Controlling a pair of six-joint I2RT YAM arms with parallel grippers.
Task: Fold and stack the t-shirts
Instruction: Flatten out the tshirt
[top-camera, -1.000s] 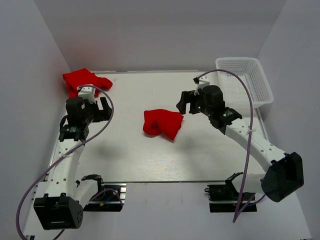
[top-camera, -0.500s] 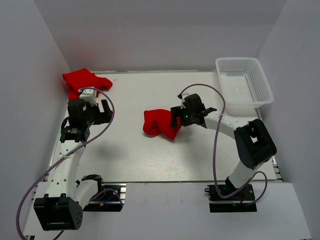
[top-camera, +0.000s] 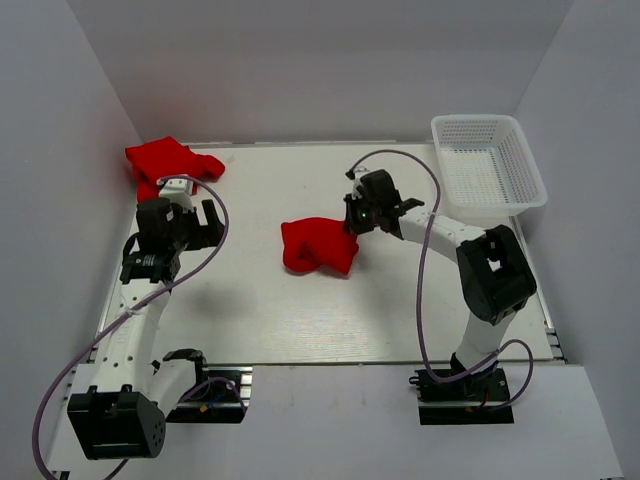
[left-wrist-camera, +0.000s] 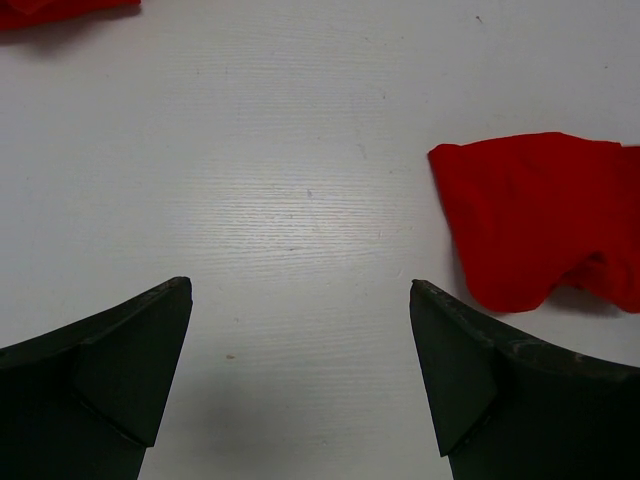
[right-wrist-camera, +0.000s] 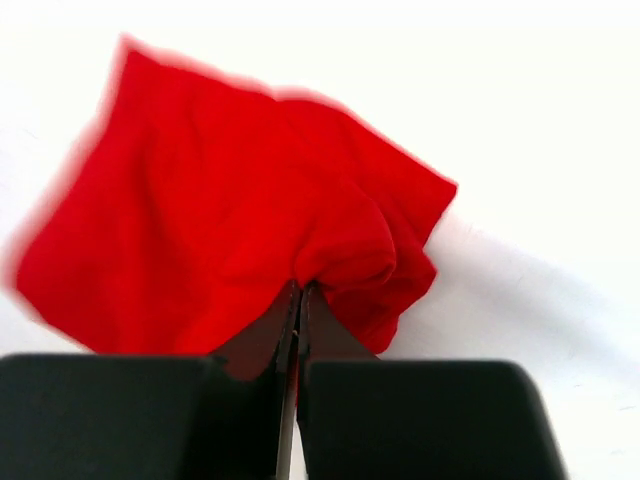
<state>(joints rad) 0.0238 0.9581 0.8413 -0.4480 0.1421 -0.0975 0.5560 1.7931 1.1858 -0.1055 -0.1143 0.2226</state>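
Two red tees lay on the white table: crumpled tee mid-table, other tee bunched at the far-left corner. My right gripper was pinched on the crumpled tee's edge, fingers together w/ cloth between. My left gripper hung w/ fingers wide apart over bare table, holding nothing. White basket sat at far right.

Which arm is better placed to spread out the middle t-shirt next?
Right. The right gripper is shut on an edge of the middle t-shirt. The left gripper is open above bare table, apart from that shirt.
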